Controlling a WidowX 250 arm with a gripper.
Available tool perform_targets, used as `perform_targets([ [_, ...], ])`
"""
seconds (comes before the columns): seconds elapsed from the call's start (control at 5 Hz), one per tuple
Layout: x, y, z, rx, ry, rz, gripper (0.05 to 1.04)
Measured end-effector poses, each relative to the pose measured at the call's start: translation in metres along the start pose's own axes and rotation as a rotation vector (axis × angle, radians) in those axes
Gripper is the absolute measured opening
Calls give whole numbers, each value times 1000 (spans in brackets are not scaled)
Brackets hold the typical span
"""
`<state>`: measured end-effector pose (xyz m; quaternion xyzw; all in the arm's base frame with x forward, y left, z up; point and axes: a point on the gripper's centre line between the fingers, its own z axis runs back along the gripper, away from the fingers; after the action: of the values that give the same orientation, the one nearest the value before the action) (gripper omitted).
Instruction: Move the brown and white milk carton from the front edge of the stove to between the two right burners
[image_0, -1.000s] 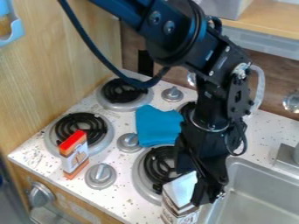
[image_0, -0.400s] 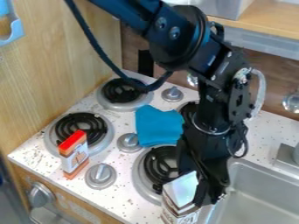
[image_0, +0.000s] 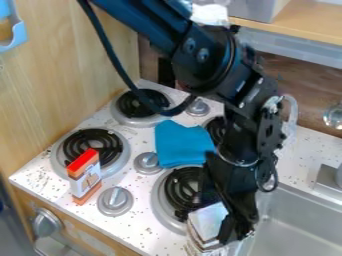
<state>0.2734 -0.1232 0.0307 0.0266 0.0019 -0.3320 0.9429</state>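
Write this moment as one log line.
gripper: at carton | carton: beside sink | blue cloth: on stove | orange-white box: near leftmost burner

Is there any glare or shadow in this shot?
Camera view: a pale sheen lies on the slanted, light top of the box by the black two-finger gripper; small highlights on the round silver stove knob; the black coil burner looks very dark.
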Motion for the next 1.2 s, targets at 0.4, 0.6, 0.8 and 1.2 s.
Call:
perform_targets([
  [0.4, -1, 1, -7, 5, 6, 2, 823],
  [0.6, -4, 3, -8, -10, 11, 8, 823],
  [0.8, -6, 2, -6, -16, 27, -13, 823],
  [1.2, 31, 27, 36, 5, -52, 13, 823],
])
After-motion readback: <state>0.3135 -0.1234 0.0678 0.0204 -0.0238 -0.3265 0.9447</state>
